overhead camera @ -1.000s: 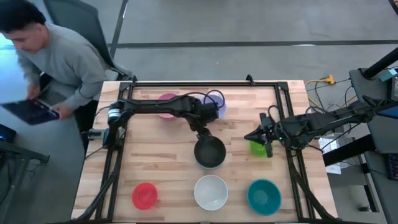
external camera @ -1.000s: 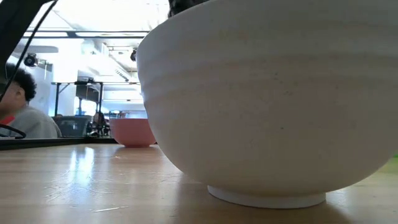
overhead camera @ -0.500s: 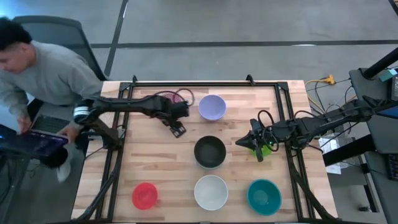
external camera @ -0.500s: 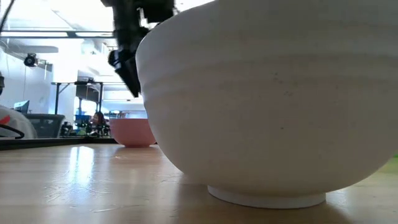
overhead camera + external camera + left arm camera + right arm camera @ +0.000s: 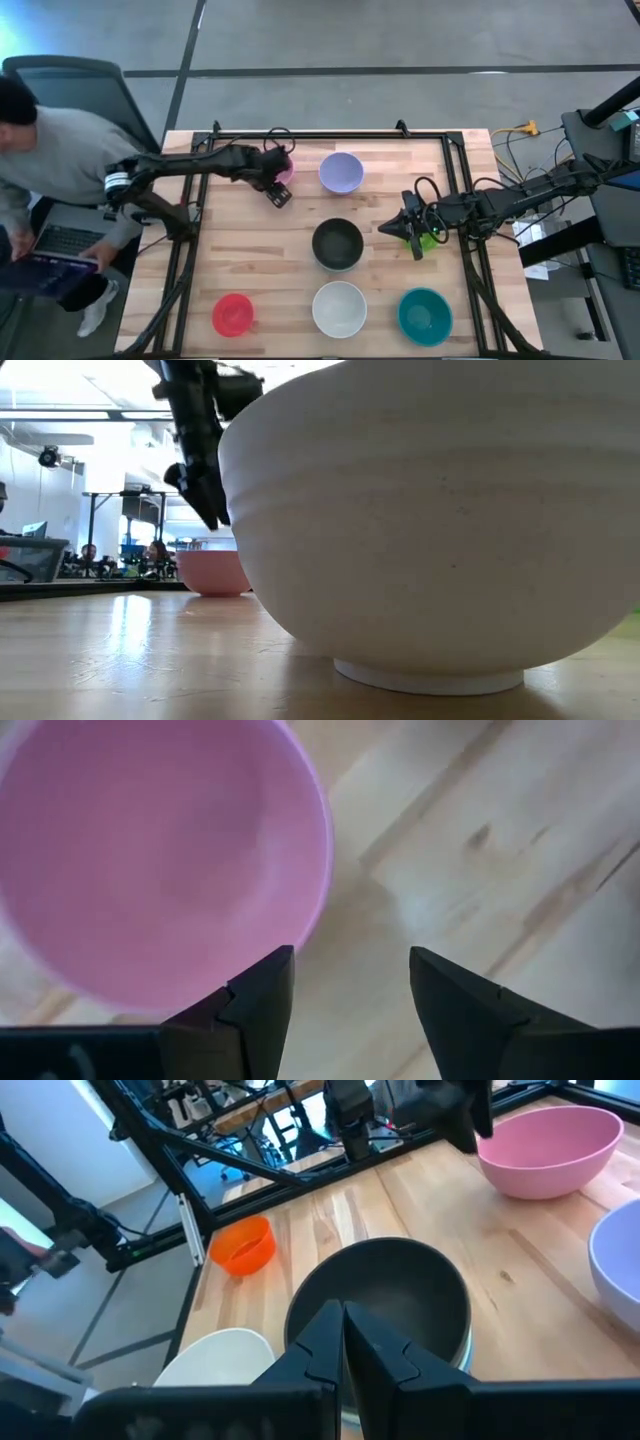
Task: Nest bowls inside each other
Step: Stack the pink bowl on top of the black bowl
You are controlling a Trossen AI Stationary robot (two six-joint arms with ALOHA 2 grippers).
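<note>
Seven bowls show in the high view. The pink bowl (image 5: 283,166) stands at the far side, half under my left arm, with the lavender bowl (image 5: 341,172) to its right. The black bowl (image 5: 337,244) is mid-table. Along the near edge stand the red bowl (image 5: 232,314), the white bowl (image 5: 339,308) and the teal bowl (image 5: 424,315). The lime green bowl (image 5: 429,238) lies under my right arm. My left gripper (image 5: 350,985) is open above the bare table, just beside the pink bowl's rim (image 5: 322,870). My right gripper (image 5: 343,1320) is shut, pointing at the black bowl (image 5: 385,1295).
A dark metal frame (image 5: 300,133) runs round the table's edges. A person (image 5: 50,150) sits off the far left corner with a laptop. In the low view the white bowl (image 5: 430,530) fills most of the picture. Bare wood lies between the pink and red bowls.
My left gripper has drawn away from the black bowl's far rim, toward the table's far left, and now hangs beside the pink bowl; the lavender bowl is uncovered. My right gripper has shifted a little toward the black bowl. The bowls have stayed in place.
</note>
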